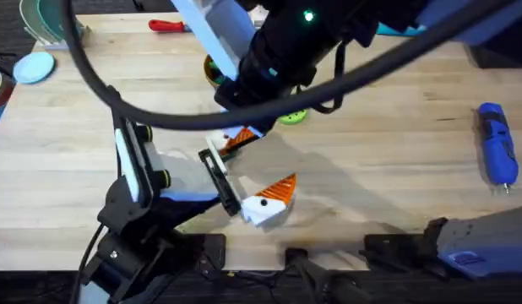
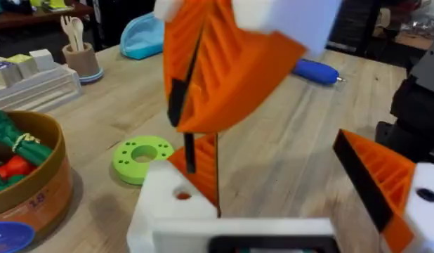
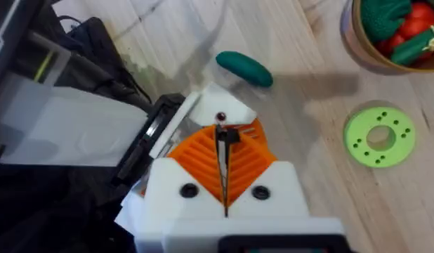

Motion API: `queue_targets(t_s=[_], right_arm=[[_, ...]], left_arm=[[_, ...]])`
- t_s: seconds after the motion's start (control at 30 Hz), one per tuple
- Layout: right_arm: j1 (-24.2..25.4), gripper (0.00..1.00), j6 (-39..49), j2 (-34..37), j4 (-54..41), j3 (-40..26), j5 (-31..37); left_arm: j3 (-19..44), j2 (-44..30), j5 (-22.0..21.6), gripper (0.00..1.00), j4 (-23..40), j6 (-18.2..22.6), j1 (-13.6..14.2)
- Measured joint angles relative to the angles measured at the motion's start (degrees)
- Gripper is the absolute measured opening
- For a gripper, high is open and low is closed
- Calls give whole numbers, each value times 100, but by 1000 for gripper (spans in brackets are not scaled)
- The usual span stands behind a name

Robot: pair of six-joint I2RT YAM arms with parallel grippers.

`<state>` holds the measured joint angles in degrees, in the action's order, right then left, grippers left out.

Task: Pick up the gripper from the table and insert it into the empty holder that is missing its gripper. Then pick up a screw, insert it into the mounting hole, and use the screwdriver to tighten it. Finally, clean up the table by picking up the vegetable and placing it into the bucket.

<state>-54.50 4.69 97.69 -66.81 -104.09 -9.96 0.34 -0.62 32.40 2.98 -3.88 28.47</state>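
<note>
My left gripper is open. One of its fingers is the white holder, and the orange ribbed gripper wedge sits against its inner face, with orange showing through the mounting hole. My right gripper reaches across and hangs just above that holder. Its orange pads are shut on a thin dark screw. The blue screwdriver lies at the far right. The dark green vegetable lies on the table beyond the holder. The bucket holds red and green toys.
A round light green disc lies beside the bucket. A slim red-handled screwdriver rests at the back edge. A pale blue dish sits at the far left. The right arm's dark body spans the upper middle.
</note>
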Motion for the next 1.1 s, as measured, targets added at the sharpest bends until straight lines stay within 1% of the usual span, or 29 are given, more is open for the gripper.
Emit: queue_targets(t_s=[0.57,0.87,1.1], right_arm=[[-4,6,0,119,-54,0,0],[-4,6,0,407,57,0,-29],[-4,6,0,433,44,0,-42]], left_arm=[[0,-2,-1,993,0,2,0],[0,-2,-2,993,2,-2,0],[0,-2,4,993,4,-4,0]])
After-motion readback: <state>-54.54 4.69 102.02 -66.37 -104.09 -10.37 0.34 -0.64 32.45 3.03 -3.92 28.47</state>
